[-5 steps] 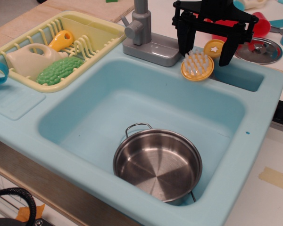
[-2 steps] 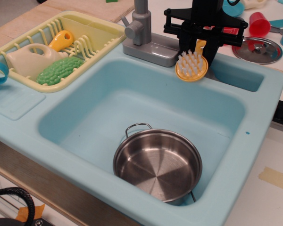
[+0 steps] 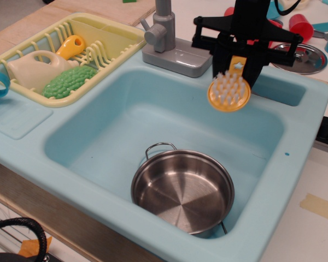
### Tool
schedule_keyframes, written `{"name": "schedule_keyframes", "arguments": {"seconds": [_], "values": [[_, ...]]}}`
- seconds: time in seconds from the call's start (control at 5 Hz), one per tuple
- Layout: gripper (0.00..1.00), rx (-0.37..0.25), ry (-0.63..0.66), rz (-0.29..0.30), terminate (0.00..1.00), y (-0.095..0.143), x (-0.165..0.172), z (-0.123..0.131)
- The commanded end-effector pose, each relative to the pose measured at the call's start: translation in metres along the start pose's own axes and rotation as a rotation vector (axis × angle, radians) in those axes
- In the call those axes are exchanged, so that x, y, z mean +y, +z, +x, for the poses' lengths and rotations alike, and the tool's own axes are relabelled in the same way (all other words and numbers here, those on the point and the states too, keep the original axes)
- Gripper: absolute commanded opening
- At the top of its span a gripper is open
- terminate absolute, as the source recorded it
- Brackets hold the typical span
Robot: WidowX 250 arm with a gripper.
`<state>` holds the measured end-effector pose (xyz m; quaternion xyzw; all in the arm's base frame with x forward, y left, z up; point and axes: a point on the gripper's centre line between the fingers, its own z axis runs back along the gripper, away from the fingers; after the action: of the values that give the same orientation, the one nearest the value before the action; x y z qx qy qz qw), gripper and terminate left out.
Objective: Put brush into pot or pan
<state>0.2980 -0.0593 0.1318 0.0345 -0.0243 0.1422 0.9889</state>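
Note:
The yellow-orange brush [image 3: 229, 93] with white bristles hangs in the air over the back right part of the sink basin, bristles facing the camera. My black gripper [image 3: 238, 64] is shut on its handle from above. The stainless steel pot [image 3: 183, 188] with wire loop handles sits in the front of the blue sink [image 3: 87, 147], well below and in front of the brush, with nothing in it.
A grey faucet [image 3: 165, 38] stands at the sink's back edge. A yellow dish rack [image 3: 106, 41] at the left holds an orange scoop [image 3: 71, 46], a cream jug and a green scrubber. A steel lid [image 3: 303, 54] and a red cup [image 3: 300, 24] lie at the back right.
My gripper has closed on the brush's handle, lifted it off the sink's back rim and carried it forward over the basin.

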Motion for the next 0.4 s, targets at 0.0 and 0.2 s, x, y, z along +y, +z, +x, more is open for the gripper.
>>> {"name": "schedule_keyframes", "arguments": {"seconds": [0.0,0.2], "values": [[0.0,-0.027,0.108,-0.025,0.0,0.01,0.009,-0.032],[0.0,-0.032,0.187,-0.043,0.0,0.002,0.018,-0.058]]}}
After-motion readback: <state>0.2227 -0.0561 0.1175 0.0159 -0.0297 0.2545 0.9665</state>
